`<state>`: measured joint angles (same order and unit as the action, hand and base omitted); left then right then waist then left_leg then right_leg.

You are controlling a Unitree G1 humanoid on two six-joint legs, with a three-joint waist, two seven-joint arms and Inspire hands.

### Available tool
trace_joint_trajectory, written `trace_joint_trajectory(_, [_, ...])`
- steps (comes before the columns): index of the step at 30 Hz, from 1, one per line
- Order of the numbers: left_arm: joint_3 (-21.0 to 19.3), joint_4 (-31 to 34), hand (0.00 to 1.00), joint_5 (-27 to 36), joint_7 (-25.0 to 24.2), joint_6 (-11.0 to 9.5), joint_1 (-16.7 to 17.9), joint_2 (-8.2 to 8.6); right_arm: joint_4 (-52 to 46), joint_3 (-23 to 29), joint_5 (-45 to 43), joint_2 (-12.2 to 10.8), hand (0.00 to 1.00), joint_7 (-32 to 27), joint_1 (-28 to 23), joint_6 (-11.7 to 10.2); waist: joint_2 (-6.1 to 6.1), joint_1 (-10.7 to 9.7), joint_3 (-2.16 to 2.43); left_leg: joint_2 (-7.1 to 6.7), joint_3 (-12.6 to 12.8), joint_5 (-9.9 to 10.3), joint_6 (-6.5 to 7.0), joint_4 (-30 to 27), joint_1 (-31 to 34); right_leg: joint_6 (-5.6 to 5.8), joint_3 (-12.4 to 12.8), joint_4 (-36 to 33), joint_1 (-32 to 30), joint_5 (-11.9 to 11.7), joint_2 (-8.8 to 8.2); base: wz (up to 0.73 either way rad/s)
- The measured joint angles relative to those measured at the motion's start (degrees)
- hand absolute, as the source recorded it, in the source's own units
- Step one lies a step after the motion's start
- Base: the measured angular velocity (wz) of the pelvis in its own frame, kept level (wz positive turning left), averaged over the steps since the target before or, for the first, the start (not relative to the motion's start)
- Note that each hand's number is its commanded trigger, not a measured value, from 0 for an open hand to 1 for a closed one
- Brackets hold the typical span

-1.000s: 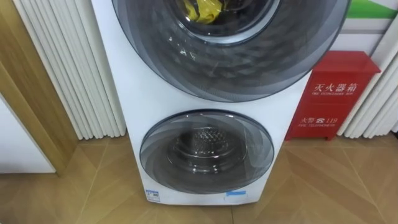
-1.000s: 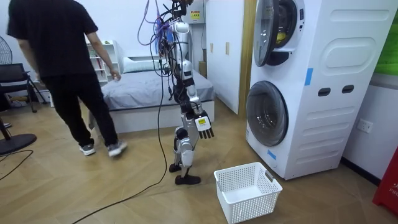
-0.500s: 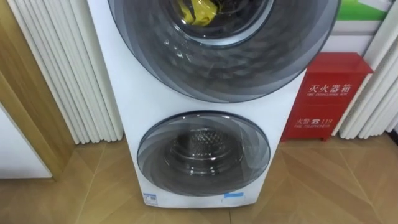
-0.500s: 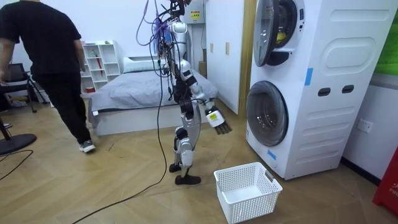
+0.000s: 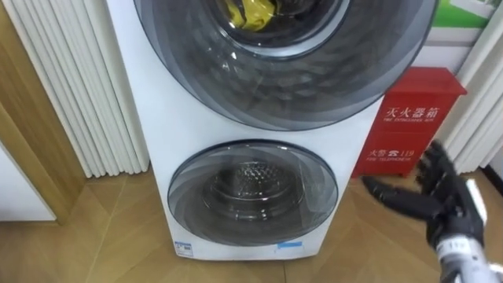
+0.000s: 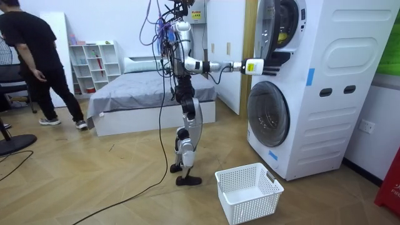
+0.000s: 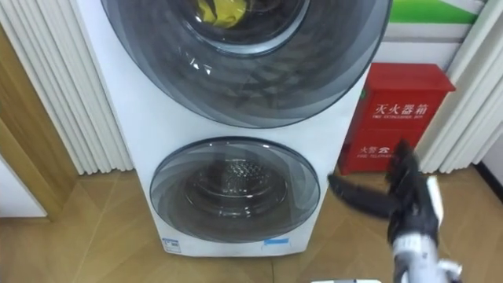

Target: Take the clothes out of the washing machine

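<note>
Clothes point(image 5: 250, 12) crumpled inside washing machine point(image 5: 145, 118).

Right hand point(image 5: 446, 206): we are seeing a black palm, matt and blocky.
Fingers point(image 5: 397, 198): we are looking at slim black digits with rounded tips.
Wrist: we are finding a white and grey cuff, with a silvery ring beneath it.
Hand back: in the room view we are noticing a small white tag with a yellowish patch.
Arm: we are seeing thin segments, silver alternating with black.
Torso: we are looking at a narrow, dark frame.
Legs: we are seeing silver-grey shells, dark joints and dark feet.
Cables: we are seeing purple, blue and black strands bunching above the shoulders, and one dark lead trailing across the floor.
</note>
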<state>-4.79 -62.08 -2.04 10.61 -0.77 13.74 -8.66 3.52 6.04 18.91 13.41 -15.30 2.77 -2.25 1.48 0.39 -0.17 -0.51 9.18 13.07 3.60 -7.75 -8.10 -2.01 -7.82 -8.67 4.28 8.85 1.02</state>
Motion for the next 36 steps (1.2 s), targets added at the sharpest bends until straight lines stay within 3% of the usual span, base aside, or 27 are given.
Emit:
trace_joint_trajectory(5, [-0.16, 0.17, 0.0, -2.66, 0.09, 1.11, 0.42, 0.06, -7.01, 0.28, 1.3, 1.36, 0.0, -0.78, 2.82, 0.05, 0.37, 0.0, -0.24, 0.1, 0.0, 0.0, 0.0, -0.05, 0.34, -0.01, -0.14, -0.08, -0.33, 0.0, 0.05, 0.0])
trace_joint_trajectory(8, [-0.67, 0.24, 0.0, -4.0, 0.09, 1.83, 0.52, 0.19, -9.23, 0.44, 1.23, 2.76, 0.0, -0.69, 3.49, 0.05, 1.17, 0.26, 0.1, 0.17, 0.02, -0.02, -0.03, -0.08, 0.38, -0.09, -0.01, -0.12, -0.42, -0.05, 0.13, 0.0])
trace_joint_trajectory(12, [-0.73, -0.87, 0.0, -5.92, 0.13, 2.03, 0.42, 0.14, -12.91, 0.56, 0.78, 2.76, 0.0, -0.85, 5.47, 0.38, 1.49, 0.25, 0.21, 0.16, 0.01, -0.02, -0.03, -0.12, 0.51, -0.11, -0.09, -0.25, -0.51, -0.08, 0.08, 0.0])
trace_joint_trajectory(17, [-0.67, -2.34, 0.0, -7.73, 0.42, 2.05, 0.56, 0.08, -16.15, 0.56, 1.55, 2.82, 0.0, -1.35, 8.33, -1.08, 1.61, 0.3, 0.24, 0.17, 0.0, -0.02, -0.03, -0.13, 0.37, -0.13, -0.17, -0.19, -0.28, -0.12, 0.07, 0.0])
trace_joint_trajectory(23, [-0.68, -2.31, 0.0, -8.01, 0.46, 2.08, 0.47, 0.06, -16.25, 0.58, 1.54, 2.82, 0.0, -1.14, 8.52, -1.65, 1.24, 0.72, 0.06, 0.17, -0.03, -0.01, -0.03, -0.15, 0.53, -0.13, -0.21, -0.21, -0.51, -0.14, 0.06, 0.0])
trace_joint_trajectory(28, [-0.75, -2.28, 0.0, -10.68, 0.42, 2.1, -0.35, 0.06, -16.84, 0.65, 1.76, 2.85, 0.0, 0.01, 8.59, -1.65, 1.07, 1.25, 0.17, 0.21, 0.02, -0.01, -0.03, -0.12, 1.11, -0.14, -0.27, -0.34, -1.21, -0.14, 0.09, 0.0])
trace_joint_trajectory(36, [-0.77, -2.52, 0.0, -13.9, 0.4, 2.36, -1.3, 0.12, -18.57, -0.11, 1.12, 2.88, 0.0, 1.65, 13.76, -1.31, 2.07, 1.65, 0.3, 0.21, 0.04, -0.02, -0.03, -0.69, 1.59, -0.17, -0.16, -0.19, -1.39, -0.16, 0.04, 0.0])
